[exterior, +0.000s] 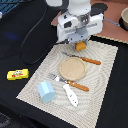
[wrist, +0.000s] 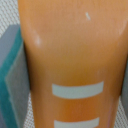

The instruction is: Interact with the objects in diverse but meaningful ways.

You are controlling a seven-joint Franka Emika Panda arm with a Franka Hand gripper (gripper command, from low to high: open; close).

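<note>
My gripper point(exterior: 80, 43) is shut on the orange bread-like block point(exterior: 80, 47) at the far edge of the placemat. In the wrist view the orange block point(wrist: 75, 50) fills the picture, with two pale stripes on it and a finger pad point(wrist: 12, 75) pressed against each side. I cannot tell whether the block rests on the mat or is lifted. The yellow printed block point(exterior: 17, 74) lies on the black table at the exterior view's left. The pale blue house-shaped carton point(exterior: 47, 91) and the white paddle-like piece point(exterior: 70, 95) lie on the mat's near part.
A tan round plate point(exterior: 72, 67) sits in the middle of the woven placemat point(exterior: 35, 80). Orange-handled cutlery lies beyond the plate point(exterior: 90, 60) and in front of it point(exterior: 78, 85). A bowl point(exterior: 124, 19) stands at the far right. A black cable runs at the far left.
</note>
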